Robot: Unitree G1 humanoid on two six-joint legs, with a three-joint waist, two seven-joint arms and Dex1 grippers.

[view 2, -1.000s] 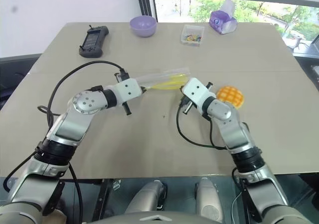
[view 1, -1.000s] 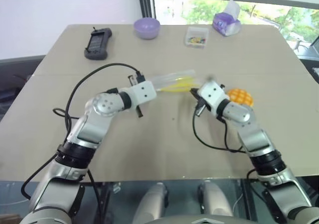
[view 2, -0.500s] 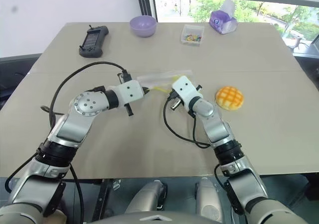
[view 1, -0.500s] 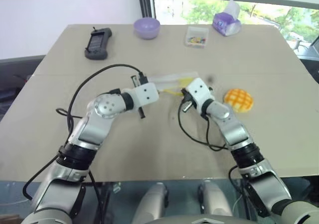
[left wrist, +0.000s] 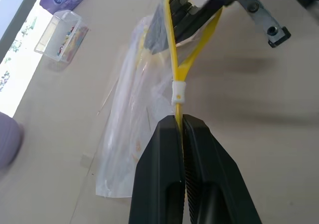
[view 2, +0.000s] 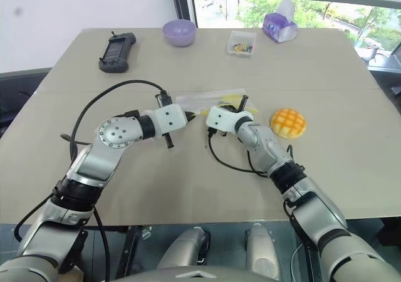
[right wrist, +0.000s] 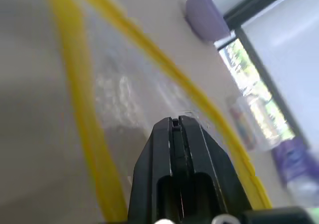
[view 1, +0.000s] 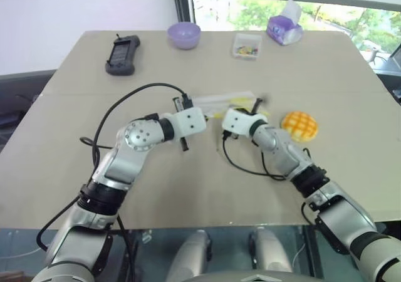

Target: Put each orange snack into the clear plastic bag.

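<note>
At frame centre, the right gripper (view 2: 245, 100) (jaws look closed) has left the snack (view 2: 288, 123) for the bag (view 2: 210, 98); left jaws pinch its seal.

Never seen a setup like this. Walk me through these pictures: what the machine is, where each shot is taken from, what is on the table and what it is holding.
It is a two-armed humanoid robot; each arm ends in a black two-fingered pincer. Two pictures look down from cameras in its head; the other two look along each pincer from its wrist.

The left pincer is shut on the yellow seal strip of the clear plastic bag, whose mouth is pulled open. The right pincer looks shut, reaching in at the bag's mouth; what it grips is unclear.

The orange snack, a round bun with a grid pattern, lies on the table beside the bag, not yet inside.

At the far edge sit a black handheld device, a purple bowl, a small clear box and a purple tissue pack.
</note>
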